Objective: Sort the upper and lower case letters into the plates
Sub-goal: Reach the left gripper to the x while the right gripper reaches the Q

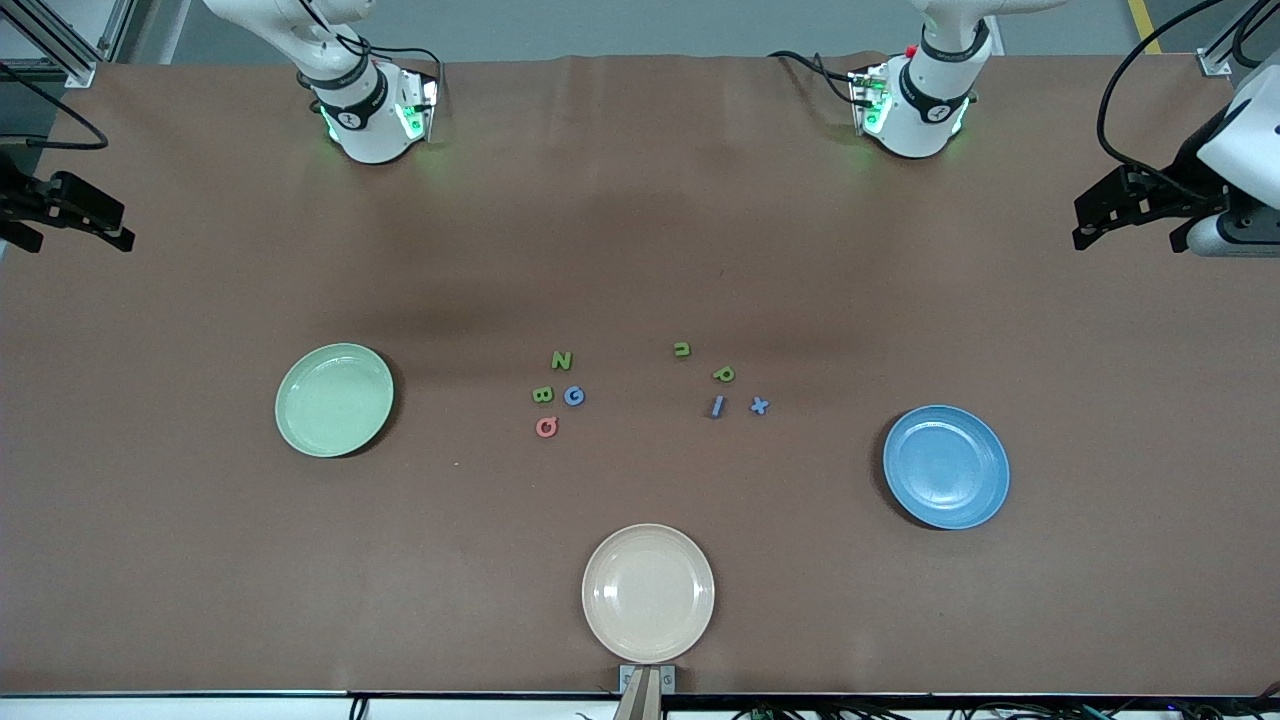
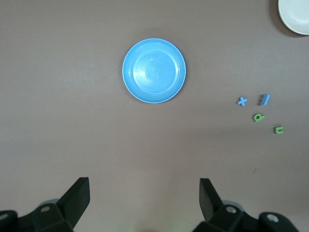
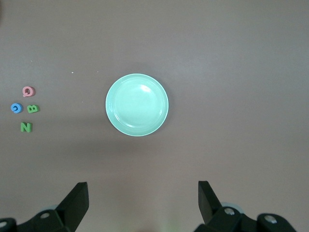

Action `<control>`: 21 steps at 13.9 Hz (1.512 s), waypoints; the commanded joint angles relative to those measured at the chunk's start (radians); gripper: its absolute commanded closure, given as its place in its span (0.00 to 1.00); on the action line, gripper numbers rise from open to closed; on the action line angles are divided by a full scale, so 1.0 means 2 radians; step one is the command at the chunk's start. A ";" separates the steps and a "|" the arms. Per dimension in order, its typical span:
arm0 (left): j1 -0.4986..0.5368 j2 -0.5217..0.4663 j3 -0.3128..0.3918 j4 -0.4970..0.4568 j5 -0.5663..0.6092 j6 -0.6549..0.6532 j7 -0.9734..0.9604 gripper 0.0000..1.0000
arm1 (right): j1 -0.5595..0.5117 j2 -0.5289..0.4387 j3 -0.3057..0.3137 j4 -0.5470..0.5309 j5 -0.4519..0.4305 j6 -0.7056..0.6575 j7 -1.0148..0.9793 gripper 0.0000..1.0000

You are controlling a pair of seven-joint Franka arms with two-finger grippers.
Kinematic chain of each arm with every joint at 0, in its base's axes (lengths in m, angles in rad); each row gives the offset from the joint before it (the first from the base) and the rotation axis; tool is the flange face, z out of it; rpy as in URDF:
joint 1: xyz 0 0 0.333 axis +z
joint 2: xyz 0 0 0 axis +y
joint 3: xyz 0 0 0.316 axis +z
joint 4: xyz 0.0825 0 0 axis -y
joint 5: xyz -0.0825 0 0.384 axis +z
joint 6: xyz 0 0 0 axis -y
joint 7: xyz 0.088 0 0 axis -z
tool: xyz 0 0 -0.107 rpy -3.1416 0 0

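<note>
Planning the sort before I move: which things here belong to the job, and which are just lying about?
Job:
green plate
blue plate
capitals N, B, G, Q
lowercase u, p, l, x
left gripper and right gripper, both open, waiting

Lying about:
beige plate

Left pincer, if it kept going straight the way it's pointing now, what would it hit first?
Probably bare table: the open left pincer points down at brown surface just short of the blue plate. Depth is unclear, so it might meet the plate's rim.
</note>
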State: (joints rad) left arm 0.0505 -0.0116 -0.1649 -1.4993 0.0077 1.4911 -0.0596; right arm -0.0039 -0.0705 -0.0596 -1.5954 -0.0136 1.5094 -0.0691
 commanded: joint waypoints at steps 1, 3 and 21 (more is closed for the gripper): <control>0.001 0.002 0.001 0.007 0.001 -0.002 0.011 0.00 | 0.000 -0.018 -0.004 -0.021 0.019 0.003 0.003 0.00; -0.003 0.006 0.000 0.009 0.002 -0.002 0.008 0.00 | -0.003 -0.020 -0.003 -0.020 0.029 0.002 0.001 0.00; -0.128 0.241 -0.038 -0.135 0.031 0.364 -0.343 0.00 | -0.006 0.030 -0.002 0.007 0.008 -0.004 -0.023 0.00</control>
State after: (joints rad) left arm -0.1977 0.4597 -0.2304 -1.7136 0.0868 2.1323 -0.6584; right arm -0.0059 -0.0567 -0.0653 -1.5846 0.0134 1.4654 -0.1061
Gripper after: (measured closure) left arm 0.000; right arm 0.000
